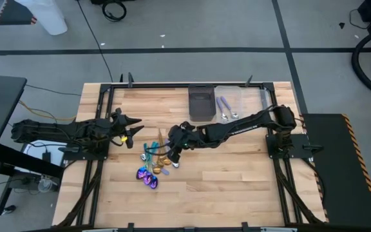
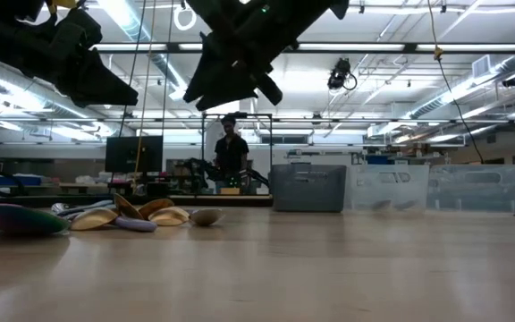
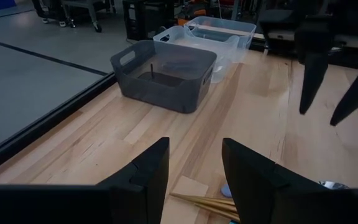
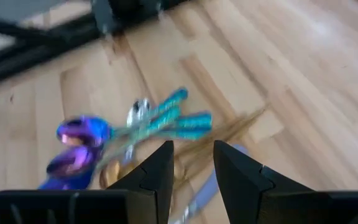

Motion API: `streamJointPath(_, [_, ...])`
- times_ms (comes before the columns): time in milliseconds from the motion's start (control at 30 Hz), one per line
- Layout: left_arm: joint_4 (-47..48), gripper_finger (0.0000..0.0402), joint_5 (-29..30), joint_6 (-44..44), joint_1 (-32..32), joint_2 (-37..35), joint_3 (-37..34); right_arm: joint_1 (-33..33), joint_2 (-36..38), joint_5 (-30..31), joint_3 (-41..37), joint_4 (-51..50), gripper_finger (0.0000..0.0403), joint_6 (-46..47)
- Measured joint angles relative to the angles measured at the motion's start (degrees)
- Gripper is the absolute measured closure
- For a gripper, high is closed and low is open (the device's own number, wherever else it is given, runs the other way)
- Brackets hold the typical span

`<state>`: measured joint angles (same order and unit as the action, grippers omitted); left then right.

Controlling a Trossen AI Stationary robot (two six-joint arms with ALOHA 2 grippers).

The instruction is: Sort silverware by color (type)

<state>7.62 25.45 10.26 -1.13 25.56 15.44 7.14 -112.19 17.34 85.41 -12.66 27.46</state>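
silverware [image 1: 154,164]: light, stiff, slick, tangled; pinch one slim handle mid-length.
right pincer [image 1: 174,149]: spread, empty, above the pile's 2 o'clock edge.

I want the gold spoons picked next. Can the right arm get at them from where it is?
Probably yes. The right pincer hangs open just above the pile, with the gold spoons below it and nothing over them. The teal spoons lie tangled beside them, so a clean single pick may be tricky.

Mixed-colour silverware [image 1: 154,164] heaped mid-table
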Motion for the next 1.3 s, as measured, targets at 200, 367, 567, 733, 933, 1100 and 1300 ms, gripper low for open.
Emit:
streamJointPath(200, [-0.02,0.0246,0.00,0.00,-0.02,0.00,0.02,0.23,-1.20,0.59,-0.12,0.85,0.0279,0.06])
streamJointPath(367, [0.02,0.0246,0.00,0.00,0.00,0.00,0.02,0.40,-2.42,0.60,-0.15,1.52,0.0279,0.94])
streamJointPath(567, [0.05,0.0246,0.00,0.00,0.00,0.00,0.02,0.67,-3.80,1.19,-0.04,2.97,0.0279,0.93])
streamJointPath(733, [0.02,0.0246,-0.02,0.02,-0.01,-0.02,0.02,1.35,-5.91,3.50,-0.10,2.40,0.0279,0.09])
streamJointPath(933, [-0.04,0.0246,-0.06,0.02,0.00,-0.02,0.04,1.78,-9.11,6.92,-0.11,3.35,0.0279,-1.29])
streamJointPath(1100, [-0.07,0.0246,-0.05,0.02,-0.02,-0.04,0.04,1.79,-11.69,8.81,-0.11,4.39,0.0278,-1.95])
streamJointPath(1300, [-0.07,0.0246,-0.05,0.02,-0.02,-0.04,0.04,1.81,-12.50,11.64,-0.11,3.63,0.0253,-2.14])
